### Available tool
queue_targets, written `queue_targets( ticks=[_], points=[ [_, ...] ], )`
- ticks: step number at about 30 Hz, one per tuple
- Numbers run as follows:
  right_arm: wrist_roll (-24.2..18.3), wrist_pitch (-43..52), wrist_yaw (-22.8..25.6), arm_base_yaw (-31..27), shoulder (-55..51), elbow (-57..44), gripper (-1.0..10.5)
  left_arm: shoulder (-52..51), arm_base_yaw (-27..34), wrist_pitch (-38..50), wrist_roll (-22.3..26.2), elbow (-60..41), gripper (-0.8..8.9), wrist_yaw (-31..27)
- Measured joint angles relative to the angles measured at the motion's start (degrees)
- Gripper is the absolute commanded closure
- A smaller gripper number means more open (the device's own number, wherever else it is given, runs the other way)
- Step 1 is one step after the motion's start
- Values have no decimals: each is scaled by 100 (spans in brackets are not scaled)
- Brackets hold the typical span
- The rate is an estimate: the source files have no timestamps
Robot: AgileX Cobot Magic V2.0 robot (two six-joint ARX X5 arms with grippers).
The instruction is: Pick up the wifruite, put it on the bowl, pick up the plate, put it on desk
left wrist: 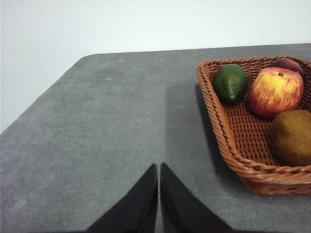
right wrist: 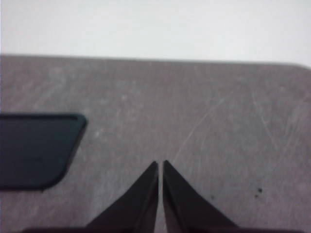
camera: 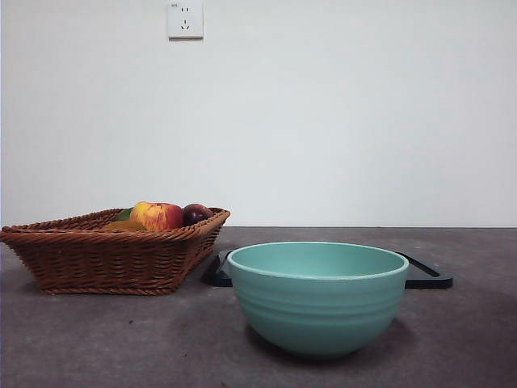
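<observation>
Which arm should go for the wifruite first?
Left, most likely. Its wrist view shows the wifruite close by in the basket, beside the apple. The right gripper sees only bare desk and a dark plate. Both grippers are shut and empty.

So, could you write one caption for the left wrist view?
Shut left gripper above the desk, beside a basket holding the wifruite.

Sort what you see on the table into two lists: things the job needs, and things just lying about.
Needed:
wifruite
bowl
plate
desk
left gripper, shut, waiting
right gripper, shut, moving

Lying about:
basket
apple
plum
green fruit
wall socket
</observation>
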Motion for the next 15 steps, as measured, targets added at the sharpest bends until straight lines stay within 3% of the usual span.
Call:
queue_targets(
  ticks=[15],
  points=[
    [39,-186,-17,81,0,2,941,0,0,0,0,0,806,-2]
  ],
)
